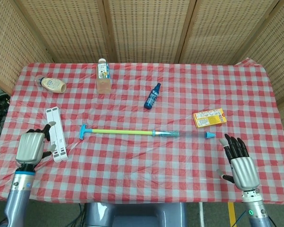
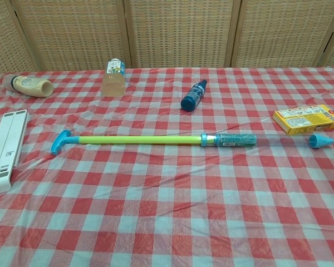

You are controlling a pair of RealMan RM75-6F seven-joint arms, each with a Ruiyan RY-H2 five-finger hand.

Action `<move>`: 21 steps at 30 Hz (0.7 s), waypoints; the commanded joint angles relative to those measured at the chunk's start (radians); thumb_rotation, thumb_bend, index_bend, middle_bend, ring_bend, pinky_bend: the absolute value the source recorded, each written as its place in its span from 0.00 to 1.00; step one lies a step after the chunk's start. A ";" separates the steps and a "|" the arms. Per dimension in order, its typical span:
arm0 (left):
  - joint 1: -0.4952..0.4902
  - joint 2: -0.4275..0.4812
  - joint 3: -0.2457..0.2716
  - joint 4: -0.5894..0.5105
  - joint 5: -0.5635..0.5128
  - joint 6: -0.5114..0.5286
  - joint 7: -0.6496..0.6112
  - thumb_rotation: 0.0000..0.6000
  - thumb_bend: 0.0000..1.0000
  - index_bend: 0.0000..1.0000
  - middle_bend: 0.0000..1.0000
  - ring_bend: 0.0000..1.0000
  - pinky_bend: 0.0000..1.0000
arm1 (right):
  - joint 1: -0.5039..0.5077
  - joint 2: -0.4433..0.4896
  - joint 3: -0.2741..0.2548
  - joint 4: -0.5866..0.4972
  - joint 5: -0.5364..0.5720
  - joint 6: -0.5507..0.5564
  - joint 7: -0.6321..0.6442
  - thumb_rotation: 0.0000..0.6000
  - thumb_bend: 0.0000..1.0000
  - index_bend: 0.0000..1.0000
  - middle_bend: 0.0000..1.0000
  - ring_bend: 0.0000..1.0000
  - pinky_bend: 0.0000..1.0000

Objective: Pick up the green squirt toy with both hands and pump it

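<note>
The squirt toy [image 1: 128,132] lies flat across the middle of the table: a long green rod with a blue T-handle at its left end, a clear blue-printed barrel, and a blue nozzle cap [image 1: 209,135] at its right end. The chest view shows the squirt toy [image 2: 139,139] with no hand near it. My left hand [image 1: 32,146] hovers at the front left, beside the white stand, its fingers apart and holding nothing, well left of the T-handle. At the front right my right hand [image 1: 239,163] is spread open, below and right of the nozzle cap.
A white folded stand [image 1: 56,134] lies left of the toy's handle. At the back are a tipped mayonnaise bottle [image 1: 52,84], a lying drink bottle [image 1: 103,75] and a lying blue spray bottle [image 1: 152,96]. A yellow box [image 1: 209,117] sits just beyond the nozzle.
</note>
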 commanded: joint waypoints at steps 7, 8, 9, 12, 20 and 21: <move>-0.217 -0.080 -0.122 0.071 -0.339 -0.186 0.178 1.00 0.34 0.45 0.93 0.85 0.76 | 0.010 -0.006 0.015 0.019 0.031 -0.030 0.001 1.00 0.15 0.00 0.00 0.00 0.00; -0.236 -0.091 -0.126 0.085 -0.363 -0.193 0.195 1.00 0.34 0.45 0.93 0.85 0.76 | 0.011 -0.006 0.017 0.020 0.034 -0.033 0.003 1.00 0.15 0.00 0.00 0.00 0.00; -0.255 -0.103 -0.130 0.099 -0.393 -0.201 0.211 1.00 0.34 0.44 0.93 0.85 0.76 | 0.012 -0.006 0.018 0.022 0.037 -0.035 0.004 1.00 0.15 0.00 0.00 0.00 0.00; -0.315 -0.133 -0.143 0.139 -0.490 -0.231 0.253 1.00 0.34 0.43 0.93 0.85 0.76 | 0.015 -0.006 0.025 0.026 0.049 -0.044 0.015 1.00 0.15 0.00 0.00 0.00 0.00; -0.438 -0.215 -0.136 0.244 -0.636 -0.267 0.315 1.00 0.34 0.44 0.93 0.85 0.76 | 0.021 -0.005 0.037 0.042 0.078 -0.066 0.038 1.00 0.15 0.00 0.00 0.00 0.00; -0.446 -0.222 -0.133 0.252 -0.645 -0.267 0.317 1.00 0.34 0.44 0.93 0.85 0.76 | 0.021 -0.005 0.036 0.043 0.079 -0.067 0.039 1.00 0.15 0.00 0.00 0.00 0.00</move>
